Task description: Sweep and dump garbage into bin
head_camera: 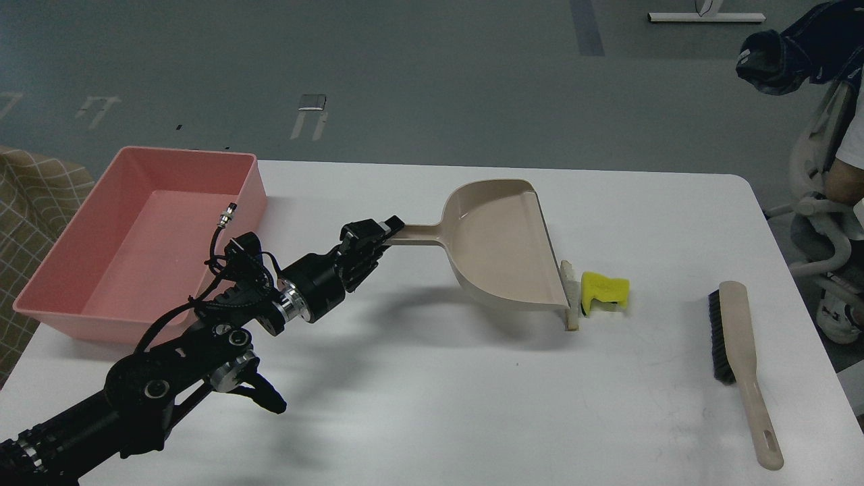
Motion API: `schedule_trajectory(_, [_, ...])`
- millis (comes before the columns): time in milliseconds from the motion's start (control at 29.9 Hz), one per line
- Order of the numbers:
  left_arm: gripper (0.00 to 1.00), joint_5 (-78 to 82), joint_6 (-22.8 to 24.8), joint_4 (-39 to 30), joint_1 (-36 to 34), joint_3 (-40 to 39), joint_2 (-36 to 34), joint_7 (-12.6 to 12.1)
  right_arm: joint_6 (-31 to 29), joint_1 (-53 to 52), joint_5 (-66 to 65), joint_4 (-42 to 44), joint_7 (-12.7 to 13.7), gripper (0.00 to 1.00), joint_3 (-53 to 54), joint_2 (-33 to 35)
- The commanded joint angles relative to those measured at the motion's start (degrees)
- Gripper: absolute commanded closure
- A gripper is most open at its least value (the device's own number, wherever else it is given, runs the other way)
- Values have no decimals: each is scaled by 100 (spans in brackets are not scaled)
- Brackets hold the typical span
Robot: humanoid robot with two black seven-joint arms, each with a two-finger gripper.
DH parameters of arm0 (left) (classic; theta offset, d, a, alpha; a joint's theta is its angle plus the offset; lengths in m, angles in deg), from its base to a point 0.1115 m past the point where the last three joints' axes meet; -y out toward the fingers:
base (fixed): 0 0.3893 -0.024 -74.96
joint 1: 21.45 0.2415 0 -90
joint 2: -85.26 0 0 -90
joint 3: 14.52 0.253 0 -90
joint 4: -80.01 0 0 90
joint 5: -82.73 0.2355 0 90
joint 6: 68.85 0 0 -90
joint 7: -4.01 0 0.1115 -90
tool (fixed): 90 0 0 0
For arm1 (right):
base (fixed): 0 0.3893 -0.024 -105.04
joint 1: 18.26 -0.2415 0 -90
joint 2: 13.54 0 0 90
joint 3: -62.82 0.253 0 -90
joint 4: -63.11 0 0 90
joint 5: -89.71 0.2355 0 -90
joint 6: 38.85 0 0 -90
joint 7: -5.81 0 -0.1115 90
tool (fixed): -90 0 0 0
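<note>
Far left, pink bin looks empty, nothing dumped yet. L gripper is clamped on the dustpan handle. Bread slice is partly under its raised lip, yellow lump just right. Brush untouched near right; R gripper unseen.

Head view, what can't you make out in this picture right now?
- Off-white slice: partly hidden behind the dustpan lip.
- Left gripper: dark on the dustpan handle, fingers hard to separate.
- Right arm: out of view.
- Pink bin: near wall hides the floor's front strip.
</note>
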Motion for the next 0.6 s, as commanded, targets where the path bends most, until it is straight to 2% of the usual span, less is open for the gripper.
schedule_trajectory(0, [83,2,57,-156,-48,4,-298,79,-6,211,-40,-54,-12,0,-514,624])
schedule_trajectory(234, [83,2,242,-403,-39,4,-765,141,-6,405,-770,-432,-82,0,-1281,1444])
schedule_trajectory(402, [83,45,347,-411,75,22,-774,281,3,1230,-2795,-1354,-170,0,-1325,2058])
schedule_trajectory(502, [83,98,347,-411,84,145,-783,360,3,1284,-3308,-1460,-179,0,-1333,2269])
schedule_trajectory(569, [83,116,347,-411,93,285,-792,509,-85,1432,-3529,-1696,-310,0,-1499,2524])
